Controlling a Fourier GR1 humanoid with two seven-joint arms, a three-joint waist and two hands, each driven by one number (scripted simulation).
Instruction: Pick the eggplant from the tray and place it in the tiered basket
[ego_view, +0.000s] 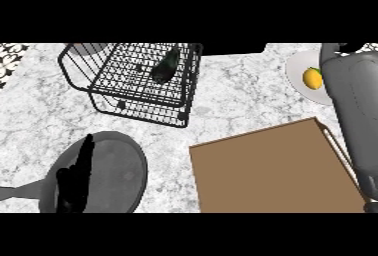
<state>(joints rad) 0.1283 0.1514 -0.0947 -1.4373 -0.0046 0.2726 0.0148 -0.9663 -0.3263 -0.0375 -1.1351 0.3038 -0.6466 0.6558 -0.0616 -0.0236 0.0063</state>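
The eggplant (165, 65) already lies inside the basket (111, 95), long axis slanting. Left hand (76, 175), fingers straight and holding nothing, hovers below the basket. Right hand's fingers: cannot tell.

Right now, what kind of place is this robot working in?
Most likely a kitchen counter. The worktop is white marble with grey veins, a black wire basket holds an eggplant, and a lemon sits on a white plate. A wooden board lies nearby.
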